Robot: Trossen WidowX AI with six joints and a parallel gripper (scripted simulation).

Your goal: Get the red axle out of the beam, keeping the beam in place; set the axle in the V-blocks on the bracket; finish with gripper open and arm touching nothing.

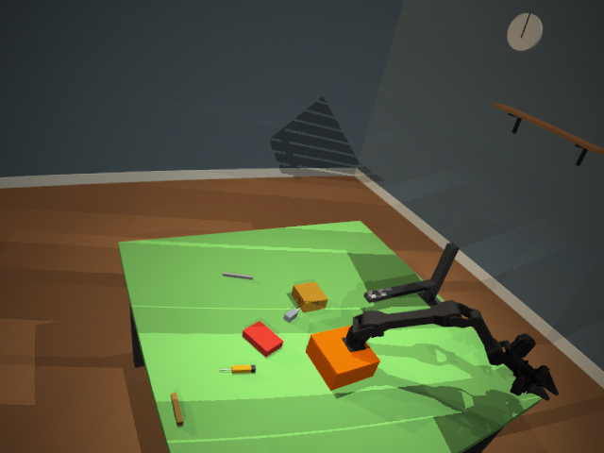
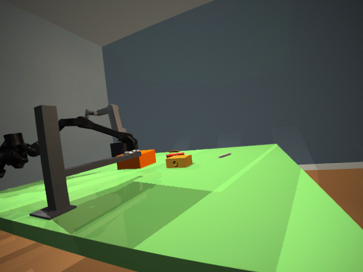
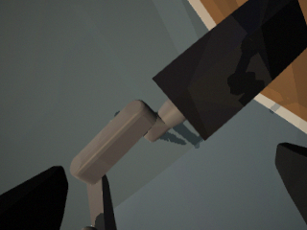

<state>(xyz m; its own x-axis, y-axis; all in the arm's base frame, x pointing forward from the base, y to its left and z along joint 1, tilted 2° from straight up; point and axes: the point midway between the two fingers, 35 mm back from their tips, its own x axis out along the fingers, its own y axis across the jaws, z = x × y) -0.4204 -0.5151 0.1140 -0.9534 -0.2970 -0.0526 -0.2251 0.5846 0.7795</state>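
Axle could not make out, perhaps hidden inside the bored amber block (image 1: 314, 291) (image 2: 181, 161) on the counter (image 1: 194, 322) (image 2: 234, 211), but judged light, stiff, prone to roll, best pinched at an exposed end; saw pincer (image 1: 551, 394) (image 2: 2, 173) (image 3: 175, 168) spread wide, holding nothing.

Likely a workshop: screwdriver (image 1: 243, 369) on a green table (image 1: 194, 322) (image 2: 249, 190)

From my screens I see a red block (image 1: 262, 337) (image 2: 175, 154) lying flat on the tabletop (image 1: 194, 316) (image 2: 249, 204), near a yellow screwdriver (image 1: 243, 369). A brown stick (image 1: 176, 408) lies near one edge, a grey rod (image 1: 237, 276) (image 2: 224, 155) well apart from it. I also have a round clock (image 1: 524, 31) and a shelf (image 1: 551, 127) on the wall, and a pale grey arm (image 2: 113, 117) (image 3: 112, 144) in the background
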